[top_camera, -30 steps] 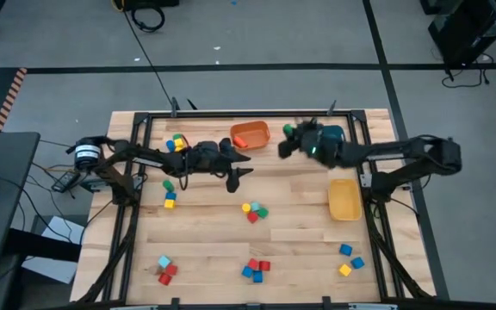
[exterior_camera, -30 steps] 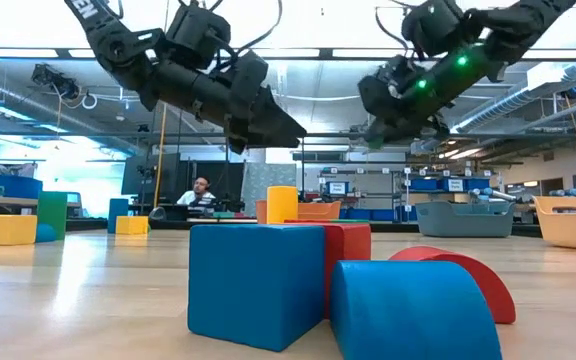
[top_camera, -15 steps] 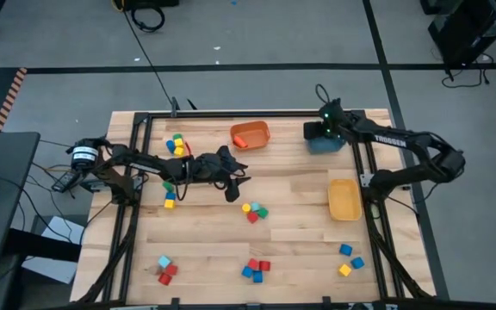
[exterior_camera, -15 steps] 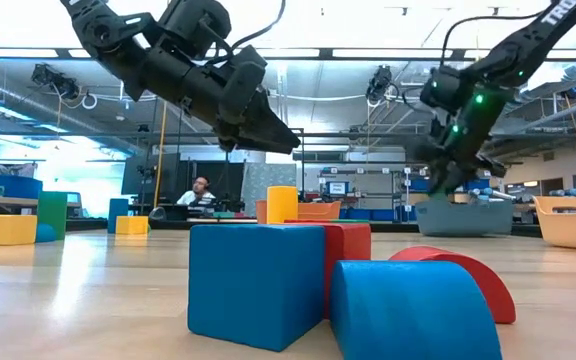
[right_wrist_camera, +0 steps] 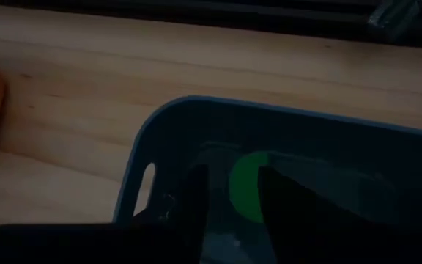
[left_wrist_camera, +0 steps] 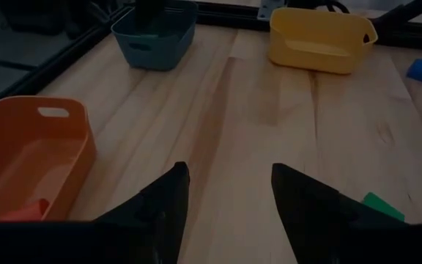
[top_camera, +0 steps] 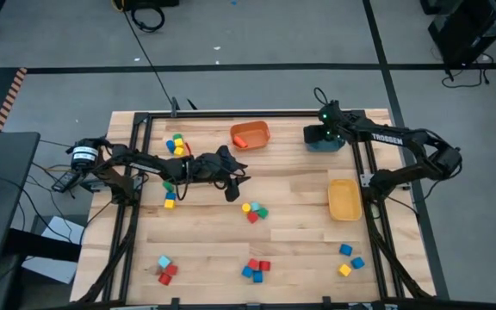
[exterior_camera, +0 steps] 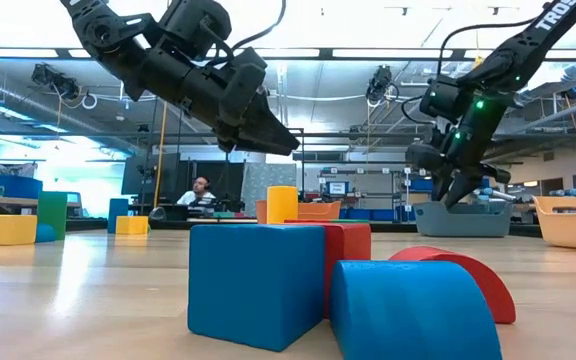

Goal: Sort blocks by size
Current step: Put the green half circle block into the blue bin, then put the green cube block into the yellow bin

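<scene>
The light butcher-block wooden table [top_camera: 300, 232] stands on a grey carpeted floor [top_camera: 257, 52] crossed by dark tape lines [top_camera: 188, 67]. Beyond the table's far edge, long white ceiling light strips [exterior_camera: 368, 53] run under exposed ducts. A seated person [exterior_camera: 199, 192] works far behind the table, near metal shelving stacked with blue storage crates [exterior_camera: 423, 184].

My wooden surface [top_camera: 300, 232] carries an orange bin [top_camera: 250, 134] and a teal bin [top_camera: 324, 140] by its far edge, a yellow bin [top_camera: 344, 199] by its right edge, and scattered clusters of blocks [top_camera: 254, 269].
</scene>
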